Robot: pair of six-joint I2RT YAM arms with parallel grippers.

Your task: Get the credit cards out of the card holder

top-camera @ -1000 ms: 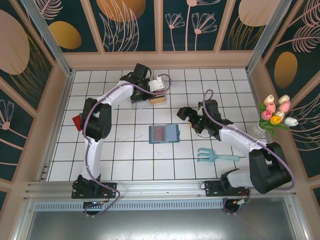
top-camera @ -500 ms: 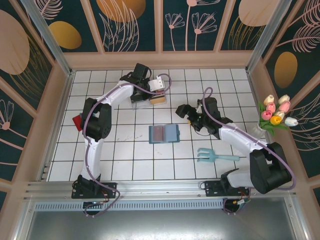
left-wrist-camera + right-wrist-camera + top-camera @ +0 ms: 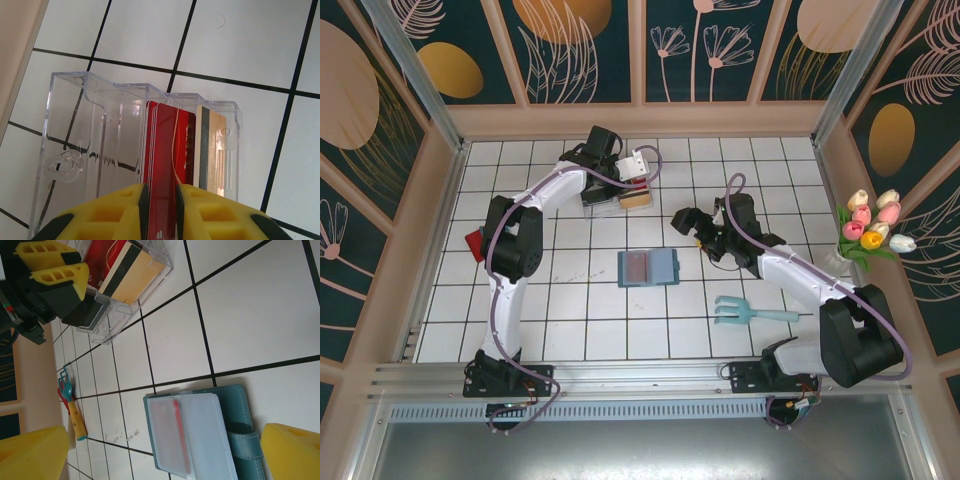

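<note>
Top view: the left gripper point(image 3: 620, 190) has stayed over the clear tray point(image 3: 605, 205) at the far side. The right gripper point(image 3: 686, 222), jaws wide apart, has barely moved, near the card holder point(image 3: 648, 267) lying open mid-table.

Left wrist: the fingers flank the red card point(image 3: 167, 145), which stands in the tray beside the gold card point(image 3: 217, 150). They do not pinch it.

Right wrist: the holder's sleeve shows a reddish trace.

Judgement: red card delivered; holder possibly not emptied.

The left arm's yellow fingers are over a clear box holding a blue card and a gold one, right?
Not blue: the left wrist view shows a red card beside the gold card in the clear box, under the left gripper.
</note>
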